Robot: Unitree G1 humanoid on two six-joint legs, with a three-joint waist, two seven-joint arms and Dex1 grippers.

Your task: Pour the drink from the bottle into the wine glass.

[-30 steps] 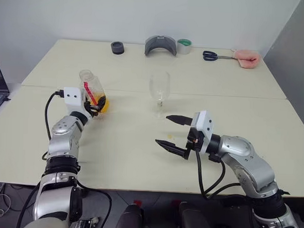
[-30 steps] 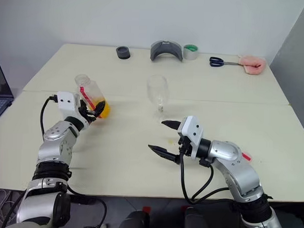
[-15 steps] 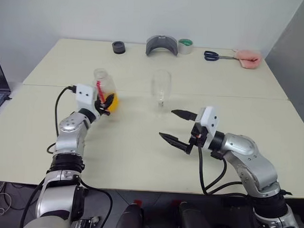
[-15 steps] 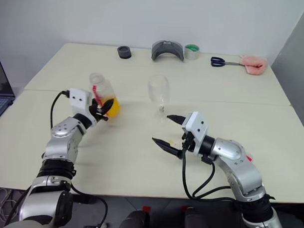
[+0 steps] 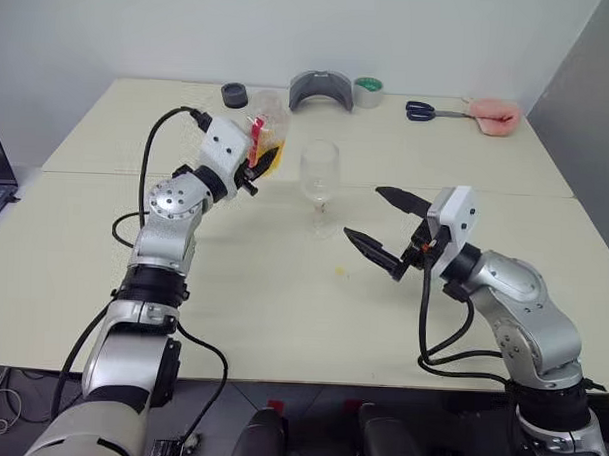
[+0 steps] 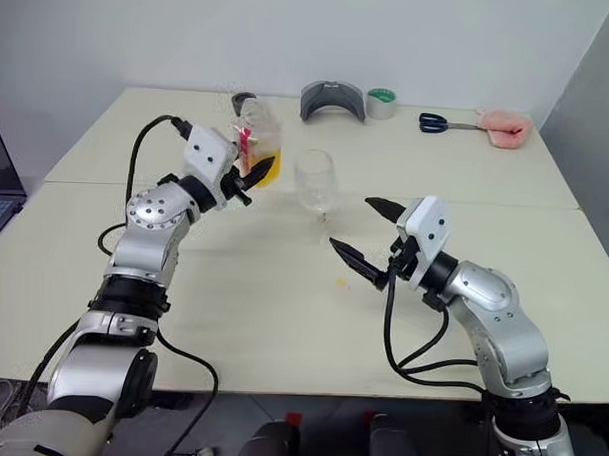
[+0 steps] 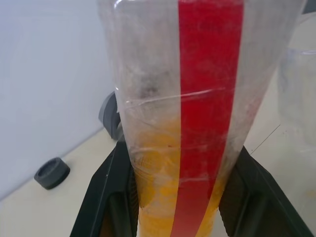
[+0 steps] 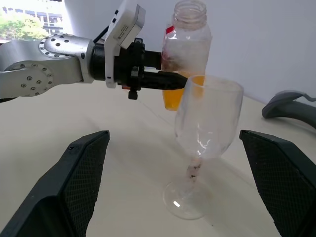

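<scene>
Clear plastic bottle (image 6: 258,136): upright, lifted off the table (image 6: 281,317), just left of the wine glass (image 6: 315,183).
Drink (image 6: 265,170): orange, filling the bottle's lower part.
Left gripper (image 6: 248,174): fingers clamped on the bottle.
Right gripper (image 6: 369,235): jaws wide apart, empty, near the glass's right.
Wine glass: standing on the table.

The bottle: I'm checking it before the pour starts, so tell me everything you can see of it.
The bottle is small, clear plastic, with a wide open mouth, a red stripe down its side and orange drink in its lower part. It is lifted off the table, roughly upright, just left of the wine glass and apart from it. The left gripper is shut on its lower body, a black finger on either side. No drink is leaving it.
</scene>
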